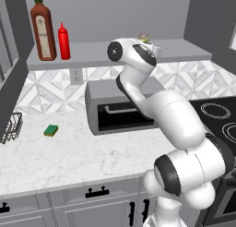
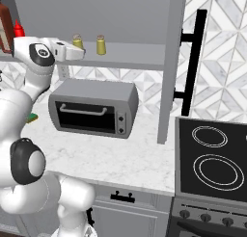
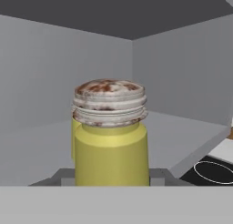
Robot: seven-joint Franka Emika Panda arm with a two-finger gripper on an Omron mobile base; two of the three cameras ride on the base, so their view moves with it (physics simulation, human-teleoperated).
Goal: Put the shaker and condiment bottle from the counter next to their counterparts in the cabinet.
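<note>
My gripper (image 2: 80, 52) reaches onto the grey cabinet shelf (image 2: 135, 55) and is shut on a yellow-olive shaker (image 3: 110, 141) with a pale, rust-flecked cap, its fingers (image 3: 63, 175) tight against both sides. That shaker (image 2: 77, 40) stands upright at shelf level; it peeks past the hand in the left base view (image 1: 144, 37). The second shaker (image 2: 101, 44) stands a little further right on the shelf, mostly hidden behind the held one in the hand view. At the shelf's left end the red squeeze bottle (image 1: 64, 41) stands beside the tall brown labelled bottle (image 1: 43, 30).
A grey toaster oven (image 2: 91, 108) sits on the marble counter (image 1: 69, 152) under the shelf. A green sponge (image 1: 51, 129) and a wire basket (image 1: 11, 127) lie at the left. The stove (image 2: 212, 159) is at the right, past the open cabinet door (image 2: 176, 62) with its black handle.
</note>
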